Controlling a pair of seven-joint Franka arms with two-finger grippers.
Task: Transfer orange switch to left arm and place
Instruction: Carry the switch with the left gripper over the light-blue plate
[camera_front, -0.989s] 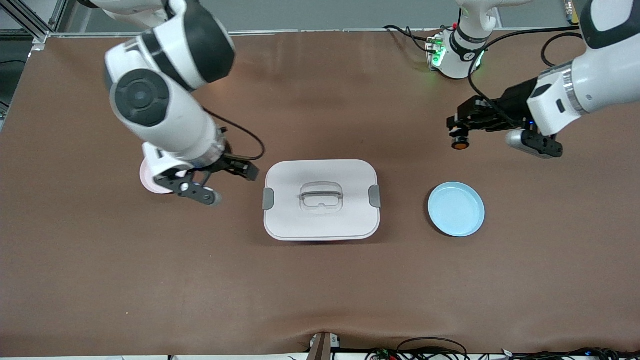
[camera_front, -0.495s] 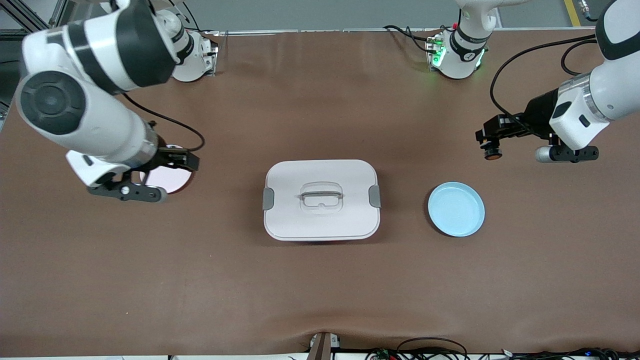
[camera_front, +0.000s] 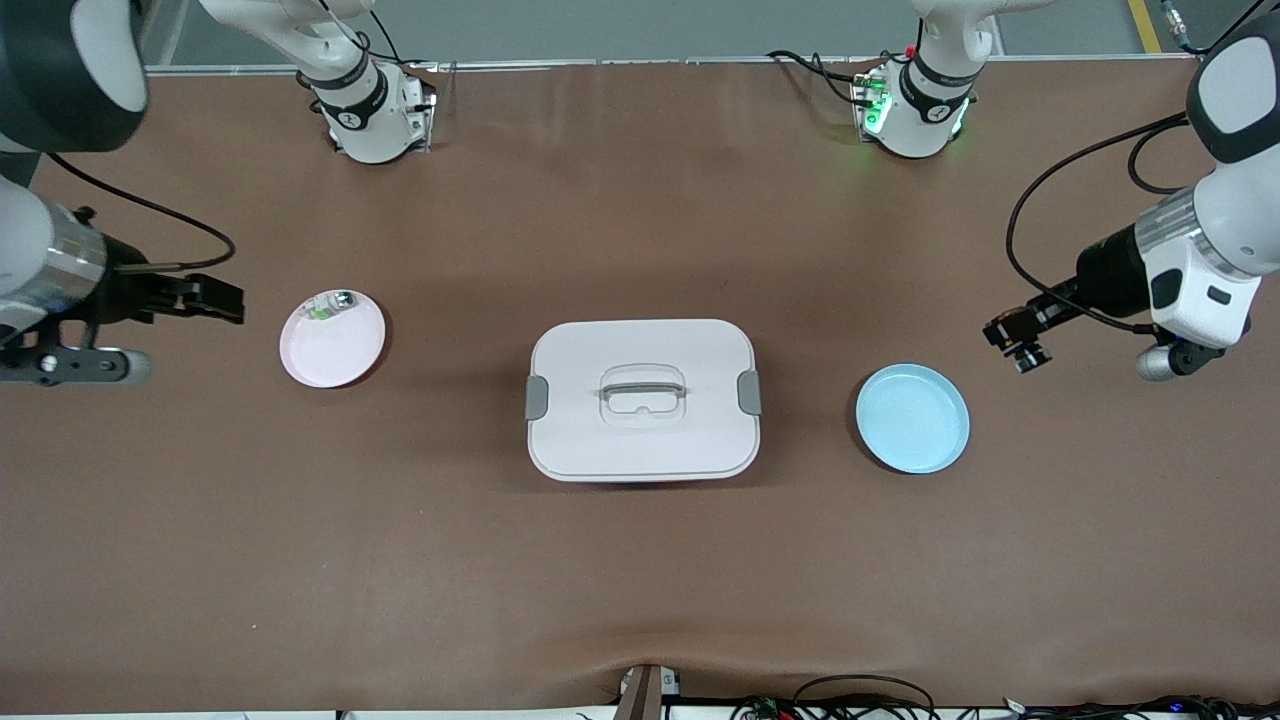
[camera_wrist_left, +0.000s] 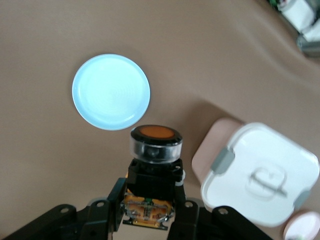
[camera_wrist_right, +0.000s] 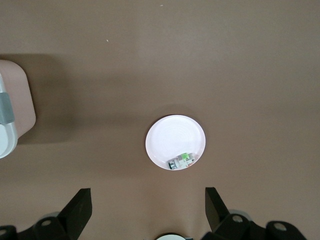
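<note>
The orange switch (camera_wrist_left: 155, 145), a small black body with an orange round cap, sits between the fingers of my left gripper (camera_wrist_left: 150, 200), which is shut on it. In the front view the left gripper (camera_front: 1020, 345) hangs over bare table past the blue plate (camera_front: 912, 418), toward the left arm's end; the switch (camera_front: 1028, 358) shows only as a dark lump there. The white box (camera_front: 640, 400) with grey latches stands mid-table. My right gripper (camera_front: 232, 300) is open and holds nothing, over the table past the pink plate (camera_front: 332, 345), toward the right arm's end. In the right wrist view the right gripper (camera_wrist_right: 147, 207) has its fingers spread wide.
A small green-and-silver component (camera_front: 330, 303) lies on the pink plate's rim side farther from the front camera; it also shows in the right wrist view as the component (camera_wrist_right: 181, 161). The blue plate (camera_wrist_left: 111, 91) holds nothing. Both arm bases and cables stand along the table's back edge.
Both arms swung outward from the box. The left gripper carried the switch toward its end of the table. The right gripper left the pink plate, uncovering it.
</note>
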